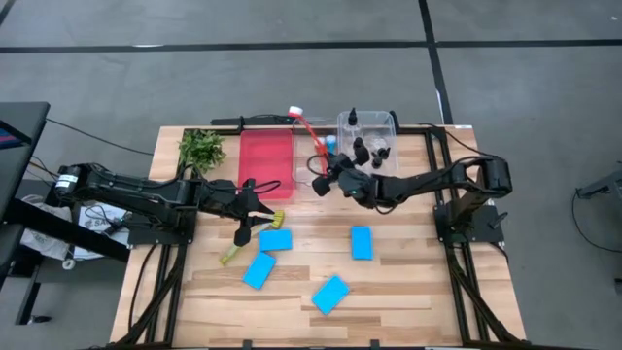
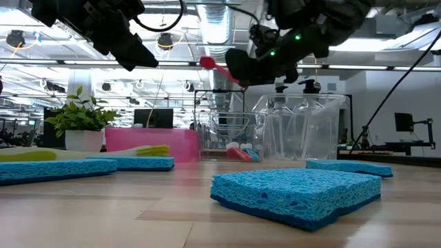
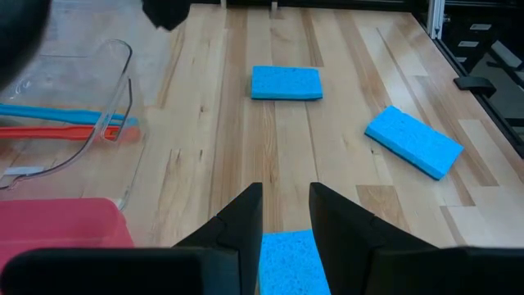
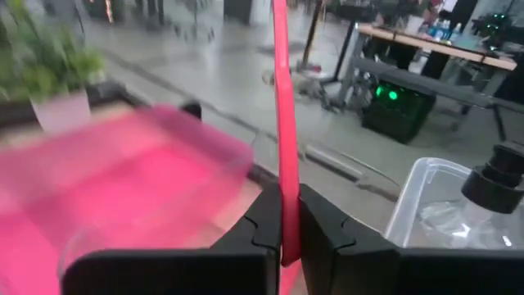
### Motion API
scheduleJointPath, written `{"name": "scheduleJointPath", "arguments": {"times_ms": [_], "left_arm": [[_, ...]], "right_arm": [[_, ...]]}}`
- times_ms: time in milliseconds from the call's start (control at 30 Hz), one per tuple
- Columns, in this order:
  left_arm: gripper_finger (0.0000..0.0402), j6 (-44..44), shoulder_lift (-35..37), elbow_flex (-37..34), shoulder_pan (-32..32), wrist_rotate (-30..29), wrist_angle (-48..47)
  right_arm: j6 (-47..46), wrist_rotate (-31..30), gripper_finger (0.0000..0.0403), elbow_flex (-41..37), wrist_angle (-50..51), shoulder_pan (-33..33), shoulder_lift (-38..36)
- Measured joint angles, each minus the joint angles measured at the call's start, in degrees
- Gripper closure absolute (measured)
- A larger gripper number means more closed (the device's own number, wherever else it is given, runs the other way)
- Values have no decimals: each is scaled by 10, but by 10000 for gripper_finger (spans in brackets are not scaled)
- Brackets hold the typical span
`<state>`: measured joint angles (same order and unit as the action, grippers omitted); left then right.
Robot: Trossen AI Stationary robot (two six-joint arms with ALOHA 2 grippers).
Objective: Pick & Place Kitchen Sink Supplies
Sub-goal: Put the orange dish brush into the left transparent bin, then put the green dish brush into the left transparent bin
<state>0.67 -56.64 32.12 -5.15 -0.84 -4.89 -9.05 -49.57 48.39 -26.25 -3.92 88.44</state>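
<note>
My right gripper (image 1: 328,177) is shut on a red brush (image 1: 308,131) above the trays; the brush's white head (image 1: 295,111) points to the table's far edge. My left gripper (image 1: 260,199) hangs open above the table, near the red tray (image 1: 265,160), with nothing between its fingers (image 3: 246,217). Several flat blue sponges (image 1: 276,239) (image 1: 362,243) (image 1: 330,294) lie on the wood. A yellow-green brush (image 1: 251,241) lies beside them. Black-capped clear bottles (image 1: 362,148) stand in a clear bin (image 1: 389,122). A blue handle (image 3: 57,115) and a red-orange one (image 3: 49,133) lie in a clear tray (image 3: 115,90). My right gripper pinches the red brush's handle (image 4: 283,184) between its two fingers. The fingers come nearly level from the table's right and lie across the handle. The brush is lifted clear and slants up toward the far edge, its white head (image 2: 207,62) at the far end.
A leafy green sprig (image 1: 201,148) sits at the far left corner. The clear tray (image 1: 309,165) stands between the red tray and the bottle bin. Bare wood lies toward the near edge, around the sponges.
</note>
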Motion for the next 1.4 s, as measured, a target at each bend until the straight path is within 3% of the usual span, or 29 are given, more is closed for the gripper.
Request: {"name": "scheduleJointPath", "arguments": {"times_ms": [267,433,600,800,1033,1400], "left_arm": [[298,0,0,0,0,0,0],[298,0,0,0,0,0,0],[298,0,0,0,0,0,0],[298,0,0,0,0,0,2],[298,0,0,0,0,0,2],[298,0,0,0,0,0,2]], "right_arm": [[-58,0,371,135,332,1,0],[-89,0,379,178,451,0,-1],[-96,6,393,180,460,-9,-1],[-112,19,362,180,467,-33,-1],[-120,59,365,180,469,-60,-1],[-100,59,341,180,466,-55,-1]]}}
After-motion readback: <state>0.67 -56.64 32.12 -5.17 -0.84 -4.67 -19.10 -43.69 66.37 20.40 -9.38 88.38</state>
